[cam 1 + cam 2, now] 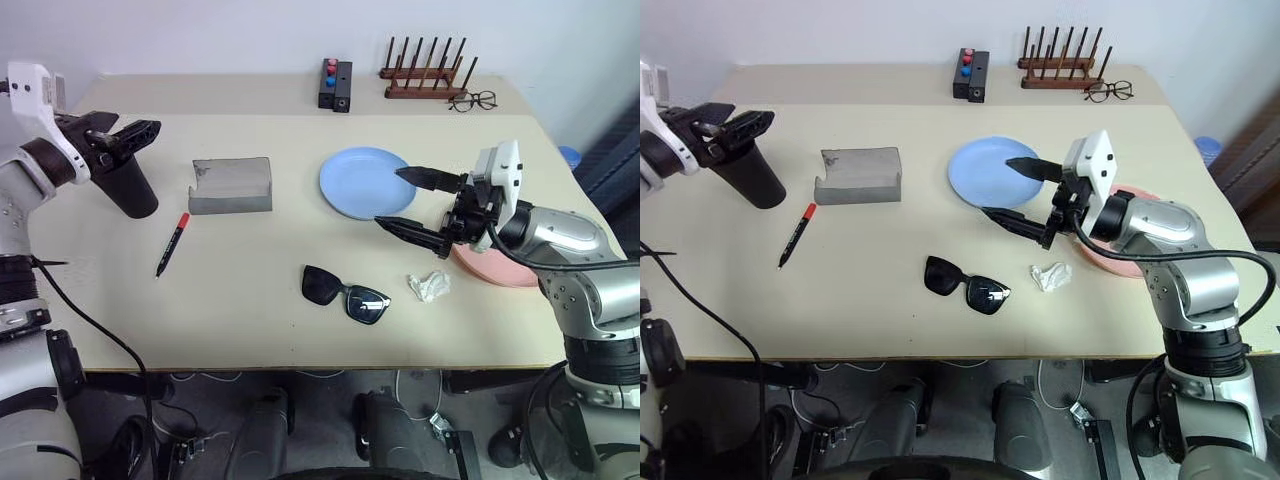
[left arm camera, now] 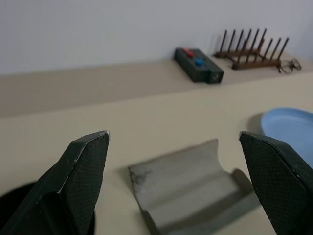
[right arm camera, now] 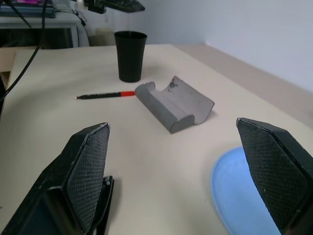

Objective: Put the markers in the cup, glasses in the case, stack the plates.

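The black cup point(image 1: 132, 190) stands at the table's far left, and my left gripper point(image 1: 125, 135) hovers just over its rim, open and empty. A black marker point(image 1: 172, 243) with a red end lies on the table beside the cup. The grey case point(image 1: 232, 185) lies open toward the middle. Black sunglasses point(image 1: 345, 292) rest near the front edge. My right gripper point(image 1: 390, 197) is open and empty, hanging over the near edge of the light blue plate point(image 1: 362, 182). The pink plate point(image 1: 495, 268) lies under my right forearm, partly hidden.
A crumpled white scrap point(image 1: 430, 286) lies right of the sunglasses. At the back stand a black box with coloured buttons point(image 1: 336, 84), a wooden peg rack point(image 1: 428, 75) and wire-framed eyeglasses point(image 1: 472, 100). The table's front edge is close to the sunglasses.
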Controlling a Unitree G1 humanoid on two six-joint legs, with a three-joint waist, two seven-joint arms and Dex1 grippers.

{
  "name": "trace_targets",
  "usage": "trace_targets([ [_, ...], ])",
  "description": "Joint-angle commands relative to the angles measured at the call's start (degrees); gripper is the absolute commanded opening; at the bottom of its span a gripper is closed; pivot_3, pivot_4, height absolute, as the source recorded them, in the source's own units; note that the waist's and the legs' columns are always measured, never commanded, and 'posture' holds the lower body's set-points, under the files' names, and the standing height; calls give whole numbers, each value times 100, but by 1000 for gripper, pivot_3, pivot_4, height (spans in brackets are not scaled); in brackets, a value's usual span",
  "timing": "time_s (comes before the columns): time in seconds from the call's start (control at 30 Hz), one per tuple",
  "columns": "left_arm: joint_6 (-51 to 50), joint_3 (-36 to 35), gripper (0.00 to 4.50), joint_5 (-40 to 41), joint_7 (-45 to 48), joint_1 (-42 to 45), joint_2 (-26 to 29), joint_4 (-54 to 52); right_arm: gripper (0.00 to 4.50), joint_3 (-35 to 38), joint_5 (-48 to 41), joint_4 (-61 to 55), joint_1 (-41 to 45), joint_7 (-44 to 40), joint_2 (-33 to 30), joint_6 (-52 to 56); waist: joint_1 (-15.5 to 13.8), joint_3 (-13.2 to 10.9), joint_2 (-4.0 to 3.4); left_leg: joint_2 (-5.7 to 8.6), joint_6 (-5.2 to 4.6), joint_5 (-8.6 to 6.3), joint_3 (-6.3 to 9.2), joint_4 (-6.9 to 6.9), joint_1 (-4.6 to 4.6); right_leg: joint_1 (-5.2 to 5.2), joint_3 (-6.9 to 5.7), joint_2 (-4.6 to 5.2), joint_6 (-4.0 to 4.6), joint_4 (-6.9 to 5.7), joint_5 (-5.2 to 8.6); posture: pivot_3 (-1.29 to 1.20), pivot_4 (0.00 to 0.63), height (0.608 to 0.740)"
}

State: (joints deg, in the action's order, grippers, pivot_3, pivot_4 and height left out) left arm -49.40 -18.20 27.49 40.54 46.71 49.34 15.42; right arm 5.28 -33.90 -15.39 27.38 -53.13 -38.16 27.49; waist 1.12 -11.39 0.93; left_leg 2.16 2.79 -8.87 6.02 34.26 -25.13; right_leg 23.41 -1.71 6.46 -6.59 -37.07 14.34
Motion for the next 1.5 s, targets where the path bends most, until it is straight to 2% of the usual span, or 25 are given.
trace_targets([
  [0.03, -1047, -37, 4397, 232, -419, -16, -74, -453, 4241, 71, -138, -101, 117, -88, 34, -63, -10, 0, 0, 0, 0, 0, 0, 0, 0, 0, 0, 0, 0, 0, 0, 0, 150, 740],
  [0.2, -1645, 143, 4397, 181, -685, -157, -219, -543, 4241, 135, -423, -155, 67, -406, -130, 194, -10, -1, 1, 1, 0, 0, 1, 0, 0, 0, 0, 0, 0, 0, 0, 0, 150, 740],
  [0.4, -1957, 537, 4397, 163, -543, -321, -173, -467, 4241, 248, -441, -27, 200, -556, -131, 12, -8, -1, 1, 1, 1, 0, 1, 0, 0, 1, 1, 0, 1, 1, 0, 0, 150, 740],
  [0.53, -1813, 638, 4397, -143, -758, -336, -176, 13, 4241, 214, -438, -154, 79, -467, -83, 10, -13, -1, 1, 0, 1, 0, 1, -1, 0, 2, 0, 0, 1, 2, 1, 0, 150, 740],
  [0.73, -1688, 983, 4397, -423, -572, -121, -129, 627, 4241, 196, -422, -133, 39, -389, -71, 5, -35, -1, 1, 1, 1, 0, 1, -1, -2, 2, 1, 1, 1, 4, 1, 0, 150, 740],
  [0.87, -1463, 1537, 4397, -698, -253, 181, -183, 1047, 4241, 175, -429, -143, 69, -325, -39, 26, -52, -1, 2, 3, 2, 0, 2, 0, -6, 2, 0, 2, 1, 7, 0, 0, 150, 740],
  [1.07, -785, 1959, 4397, -1155, 145, 653, -248, 2201, 4241, 188, -429, -194, -28, -242, -55, 74, -17, -1, 2, 3, 2, 0, 1, -2, -6, 6, 0, 2, 1, 8, 1, 0, 150, 740],
  [1.3, -327, 2861, 4397, -1979, 1199, 1610, -222, 3592, 4241, 217, -441, -268, -83, -160, -91, 121, -40, -2, 3, 4, 1, 0, -1, -1, -11, 6, -2, 2, -1, 8, 1, 0, 150, 740],
  [1.5, -23, 3189, 4397, -2445, 1766, 1983, -313, 4118, 4241, 214, -423, -299, -106, -82, -61, 108, -31, -2, 3, 5, 1, 0, 0, 0, -16, 7, -2, 3, -4, 11, 3, 0, 150, 740],
])
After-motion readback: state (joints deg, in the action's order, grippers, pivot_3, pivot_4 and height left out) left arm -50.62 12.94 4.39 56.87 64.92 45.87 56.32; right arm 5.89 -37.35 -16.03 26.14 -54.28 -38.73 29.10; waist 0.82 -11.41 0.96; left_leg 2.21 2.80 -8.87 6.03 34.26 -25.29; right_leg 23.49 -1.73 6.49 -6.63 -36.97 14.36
